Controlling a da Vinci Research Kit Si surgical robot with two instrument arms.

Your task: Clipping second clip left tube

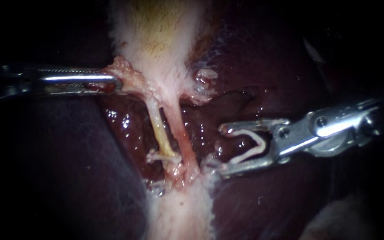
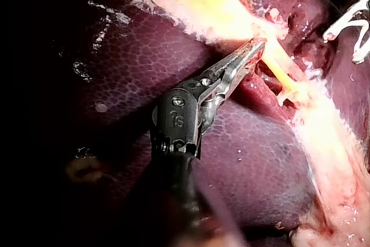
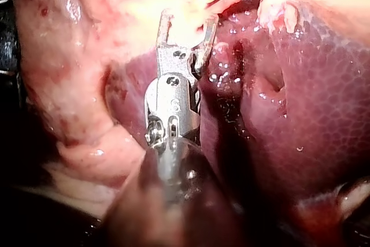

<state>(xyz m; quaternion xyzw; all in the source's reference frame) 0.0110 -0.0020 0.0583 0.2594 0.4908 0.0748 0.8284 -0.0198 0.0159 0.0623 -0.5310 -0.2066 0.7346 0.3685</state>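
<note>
Two tubes run down from the pale gallbladder [image 1: 161, 35]: the yellowish left tube [image 1: 158, 129] and the pink right tube [image 1: 181, 135]. A whitish clip-like piece [image 1: 163, 156] crosses the left tube's lower end. My left instrument [image 1: 116, 83] [image 2: 259, 44] is shut on pale tissue at the gallbladder's neck, beside the left tube [image 2: 277, 65]. My right instrument [image 1: 223, 150] [image 3: 188, 21] stands right of both tubes and clear of them. Its jaws stand wide apart and hold an open white clip [image 1: 256, 144] [image 2: 347, 24].
Dark red liver [image 1: 58, 169] surrounds the tubes on both sides, wet and glistening behind them. A pale band of tissue [image 1: 181, 209] continues below where the tubes meet. A small whitish nub [image 1: 206, 74] sits on the liver right of the gallbladder's neck.
</note>
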